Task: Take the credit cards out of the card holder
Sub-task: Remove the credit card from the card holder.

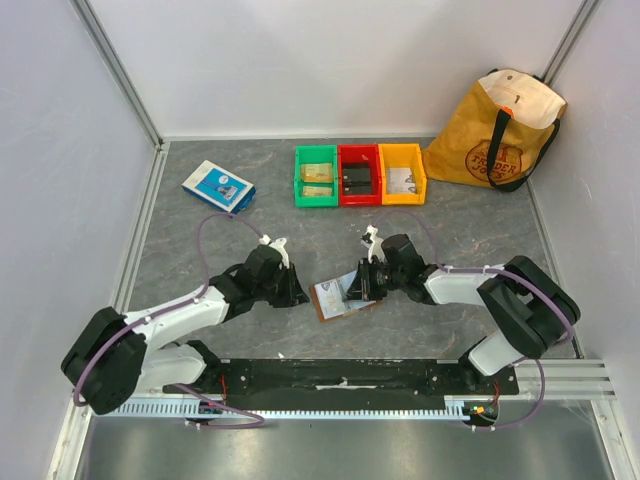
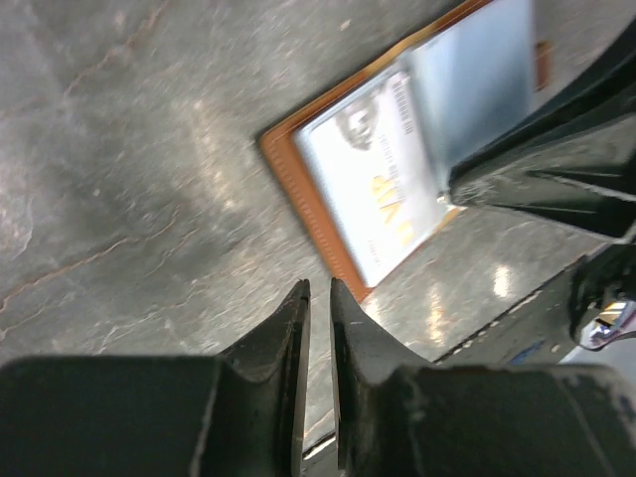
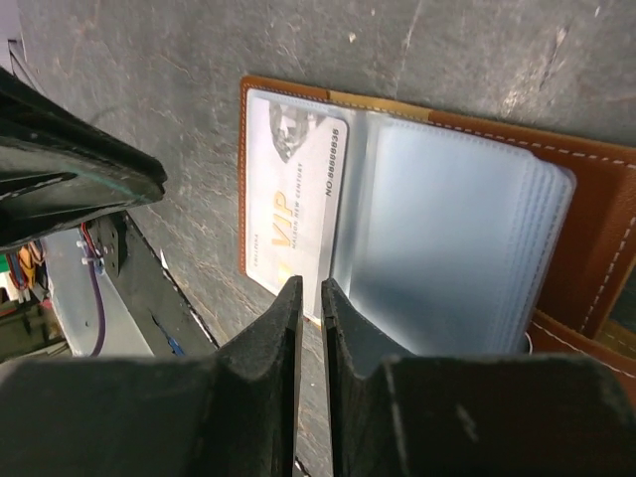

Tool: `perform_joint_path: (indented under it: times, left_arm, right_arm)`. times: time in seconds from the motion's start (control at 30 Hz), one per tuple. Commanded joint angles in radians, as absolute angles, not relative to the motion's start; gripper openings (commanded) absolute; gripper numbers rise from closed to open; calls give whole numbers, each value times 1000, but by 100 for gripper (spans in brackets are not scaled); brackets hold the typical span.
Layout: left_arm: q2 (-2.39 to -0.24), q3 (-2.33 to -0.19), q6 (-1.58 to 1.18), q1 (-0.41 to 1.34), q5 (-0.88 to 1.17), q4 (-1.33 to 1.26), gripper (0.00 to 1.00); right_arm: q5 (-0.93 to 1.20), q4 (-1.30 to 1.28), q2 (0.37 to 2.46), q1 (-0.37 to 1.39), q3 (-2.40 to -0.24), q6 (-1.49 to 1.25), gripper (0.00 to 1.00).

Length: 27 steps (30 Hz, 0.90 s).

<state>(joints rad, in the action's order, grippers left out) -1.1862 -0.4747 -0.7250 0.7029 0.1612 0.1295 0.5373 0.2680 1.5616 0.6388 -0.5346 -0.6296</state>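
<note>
Hovering left gripper (image 2: 318, 288) closed, empty, beside card holder (image 3: 596, 199) | poising right gripper (image 3: 311, 283) closed at VIP card (image 3: 298, 189) edge, grip unclear

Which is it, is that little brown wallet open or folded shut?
Open. The card holder lies spread flat, its clear plastic sleeves exposed, with a pale VIP card tucked in one sleeve.

Left hand (image 2: 318, 290) and right hand (image 3: 310, 286) both nearly closed
</note>
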Motion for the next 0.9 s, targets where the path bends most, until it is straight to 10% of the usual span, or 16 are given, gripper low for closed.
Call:
perform_joint_path:
  times: [0.0, 0.87]
  left_arm:
    - [-1179, -564, -730, 706, 172, 89, 20]
    - [-1505, -575, -715, 729, 244, 44, 13]
  right_arm:
    - [489, 265, 1503, 640, -551, -635, 19]
    - [566, 376, 1578, 640, -488, -670, 19]
